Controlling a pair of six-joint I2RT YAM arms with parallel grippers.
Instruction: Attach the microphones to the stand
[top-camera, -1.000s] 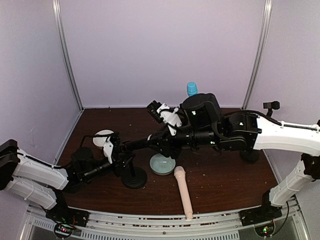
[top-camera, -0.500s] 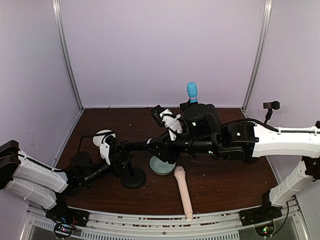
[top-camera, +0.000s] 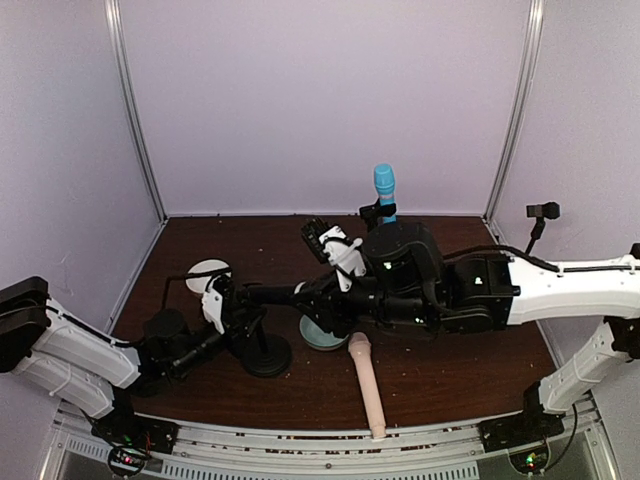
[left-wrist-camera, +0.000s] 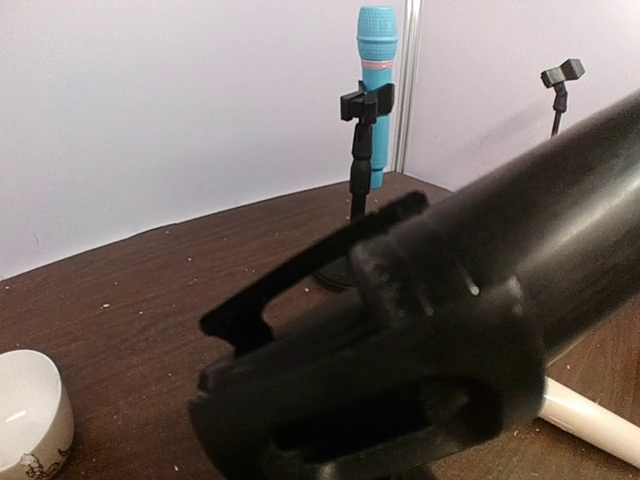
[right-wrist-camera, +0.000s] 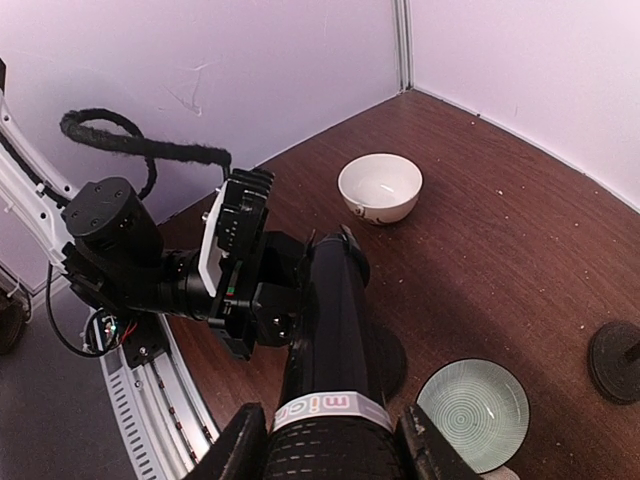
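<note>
While the right gripper (right-wrist-camera: 330, 445) has its jaws clenched on the black microphone (right-wrist-camera: 325, 330) just behind the grille, by the printed band, the body lies roughly level above the desk (top-camera: 450, 380). It points left into the clip (left-wrist-camera: 300, 290) of the near-left stand (top-camera: 267, 357). My left gripper (right-wrist-camera: 262, 300) sits right at that clip. Whether its jaws are clamped on it I cannot tell, since the left wrist view is mostly blurred black plastic. I judge the microphone stiff, smooth and rather slippery, with its weight at the head, so a hold close to the head suits it. The clip looks springy and the stand light, so pushing could tip it unless it is braced. The light blue microphone (top-camera: 384, 188) stands upright in a clip at the far side. The pale pink-beige microphone (top-camera: 367, 385) lies free on the near desk, best taken mid-body.
</note>
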